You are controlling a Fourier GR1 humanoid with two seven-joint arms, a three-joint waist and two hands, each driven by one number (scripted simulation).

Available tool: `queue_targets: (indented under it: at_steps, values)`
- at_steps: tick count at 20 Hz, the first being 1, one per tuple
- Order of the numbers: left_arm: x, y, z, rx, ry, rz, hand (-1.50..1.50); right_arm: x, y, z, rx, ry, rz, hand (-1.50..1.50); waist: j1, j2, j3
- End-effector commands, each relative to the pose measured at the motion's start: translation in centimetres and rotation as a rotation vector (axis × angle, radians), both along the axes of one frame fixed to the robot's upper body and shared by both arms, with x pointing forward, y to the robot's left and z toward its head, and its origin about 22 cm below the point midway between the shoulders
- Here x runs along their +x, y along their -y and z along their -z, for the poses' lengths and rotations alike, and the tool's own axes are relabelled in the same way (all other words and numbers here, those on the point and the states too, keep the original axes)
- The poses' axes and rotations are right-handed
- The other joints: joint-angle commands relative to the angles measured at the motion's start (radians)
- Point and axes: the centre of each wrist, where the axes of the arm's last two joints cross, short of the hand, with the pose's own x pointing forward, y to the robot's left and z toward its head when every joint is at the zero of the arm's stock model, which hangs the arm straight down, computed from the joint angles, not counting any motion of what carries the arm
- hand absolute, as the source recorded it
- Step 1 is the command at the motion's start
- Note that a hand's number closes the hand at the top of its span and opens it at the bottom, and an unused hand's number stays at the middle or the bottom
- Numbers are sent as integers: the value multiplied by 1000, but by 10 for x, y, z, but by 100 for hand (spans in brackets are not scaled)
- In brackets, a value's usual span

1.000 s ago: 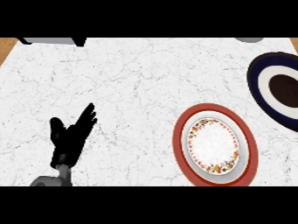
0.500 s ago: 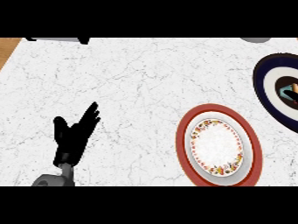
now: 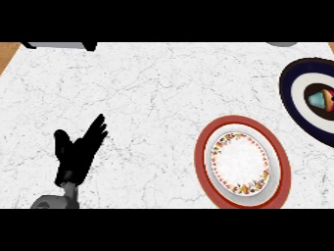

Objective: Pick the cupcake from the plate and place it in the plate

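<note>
Left hand [image 3: 77, 149] visible: fingers straight, holding nothing, above counter [image 3: 148, 98].

no readable text, labels, or numbers

Your left hand [image 3: 79, 149] rests open at lower left, fingers up on the marble counter [image 3: 148, 93]. Over at the right edge, the cupcake [image 3: 321, 100] sits in the middle of the navy-rimmed plate [image 3: 296, 105], something dark touching its right side. The red-rimmed plate [image 3: 204, 166] with the floral ring lies near, lower right.
</note>
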Motion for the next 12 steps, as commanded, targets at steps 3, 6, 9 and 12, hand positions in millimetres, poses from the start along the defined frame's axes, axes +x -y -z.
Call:
queue_targets:
  at_steps: [3, 6, 9, 12]
  values:
    - [1, -3, -1, -4, 3, -21, 0, -35, 39, -3, 130, 21, -90, -150, -12, -3, 0]
    - [-5, 7, 7, -1, -16, -14, 0, -57, 53, 4, 144, 29, -165, -150, -17, -3, 2]
    - [-8, -4, 6, 2, -10, -22, 0, -81, 73, 0, 147, -7, -242, -150, -27, -8, 1]
    - [-9, 3, 5, -9, -10, -44, 0, -95, 79, 6, 129, -24, -270, -150, -28, -9, 2]
